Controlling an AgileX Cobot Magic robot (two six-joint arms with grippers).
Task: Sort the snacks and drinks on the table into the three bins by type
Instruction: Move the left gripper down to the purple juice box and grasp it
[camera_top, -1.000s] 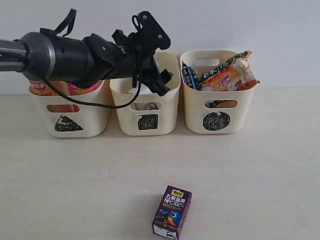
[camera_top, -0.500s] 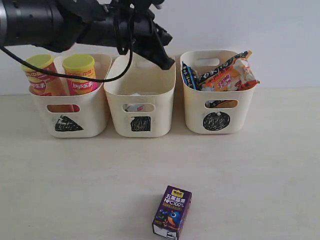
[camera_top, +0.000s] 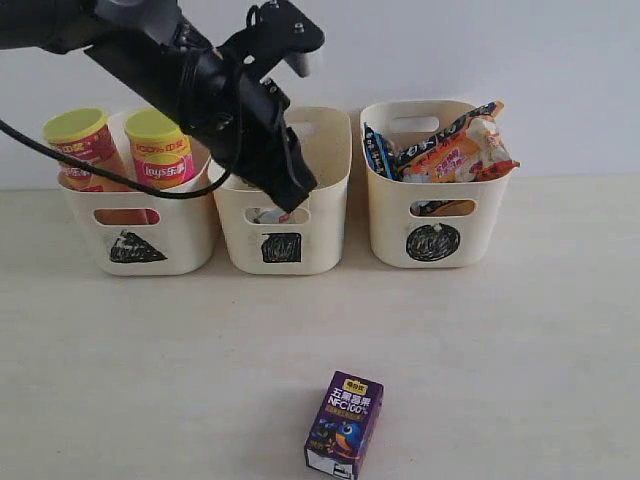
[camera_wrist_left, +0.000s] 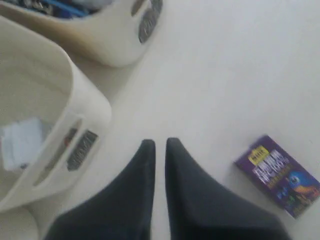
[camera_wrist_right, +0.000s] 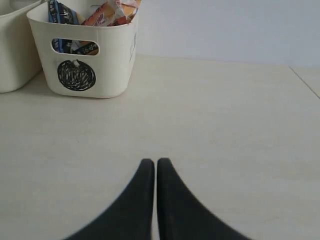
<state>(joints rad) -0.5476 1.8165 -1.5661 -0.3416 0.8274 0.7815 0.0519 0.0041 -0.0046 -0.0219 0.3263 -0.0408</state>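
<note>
A dark purple juice box with a parrot picture lies alone on the table near the front. Two chip cans stand in the triangle bin. The square bin holds a white carton. Orange and blue foil bags fill the circle bin. My left gripper hangs shut and empty over the square bin's front rim. My right gripper is shut and empty, low over bare table; it is outside the exterior view.
The three bins stand in a row against the white back wall. The black left arm reaches in from the upper left, across the triangle bin. A table edge shows in the right wrist view.
The left gripper has shut, risen from the square bin and swung down toward its front rim. The cans behind the arm now show. The right gripper has not moved.
</note>
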